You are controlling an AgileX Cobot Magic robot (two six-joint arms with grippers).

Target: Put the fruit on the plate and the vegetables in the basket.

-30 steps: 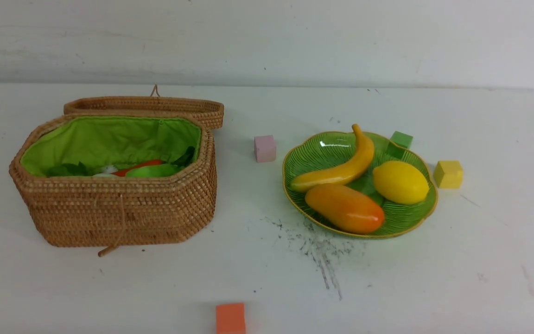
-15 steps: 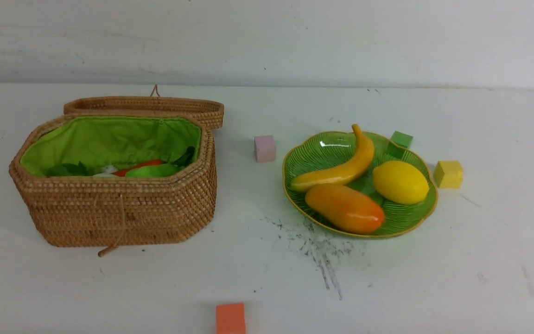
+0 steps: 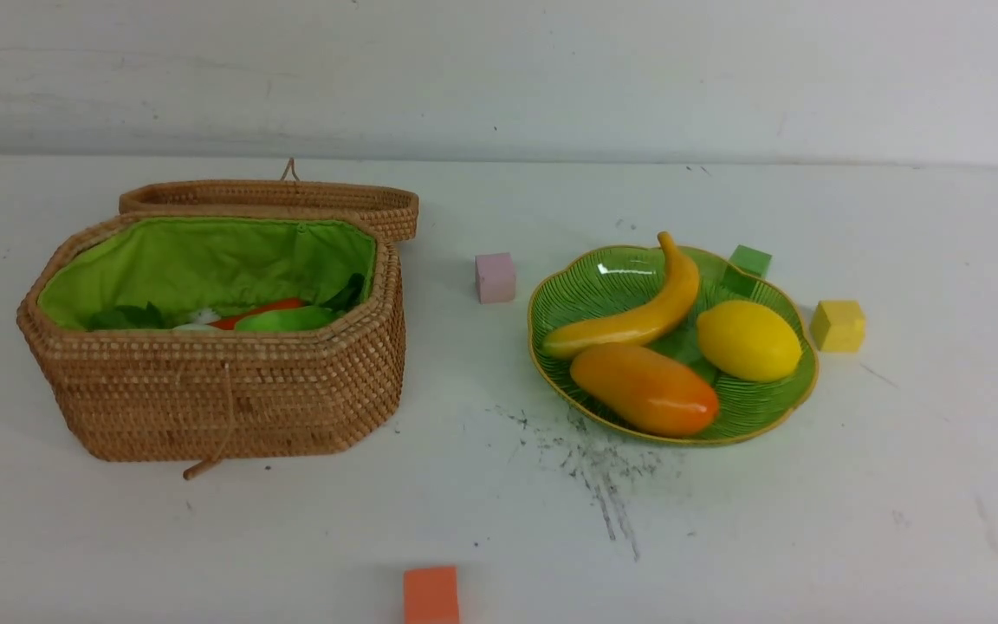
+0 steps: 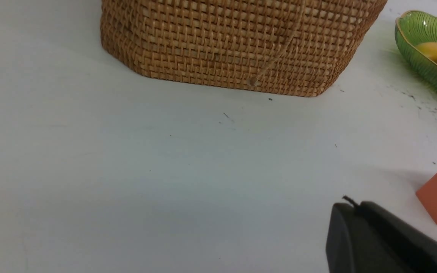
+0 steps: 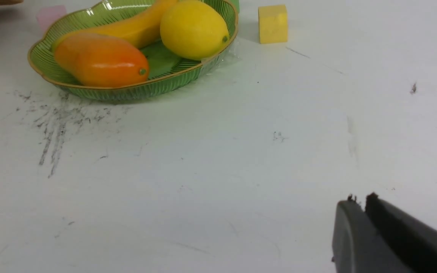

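fruit (image 3: pixel 668 347) lay on plate (image 3: pixel 586 286) | vegetables (image 3: pixel 256 317) sat in basket (image 3: pixel 230 390) | left gripper (image 4: pixel 349 206) closed, empty | right gripper (image 5: pixel 359 204) nearly closed, empty

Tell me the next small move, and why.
Probably none beyond keeping both arms parked: the banana, lemon and mango lie on the plate, vegetables show inside the basket, and only cubes remain on the table.

Flat matte white tabletop (image 3: pixel 897 485), scuffed, with dark grey scratch marks (image 3: pixel 594 468) near its middle. Plain off-white wall (image 3: pixel 499 78) directly behind, faintly smudged. Even, diffuse light with soft shadows.
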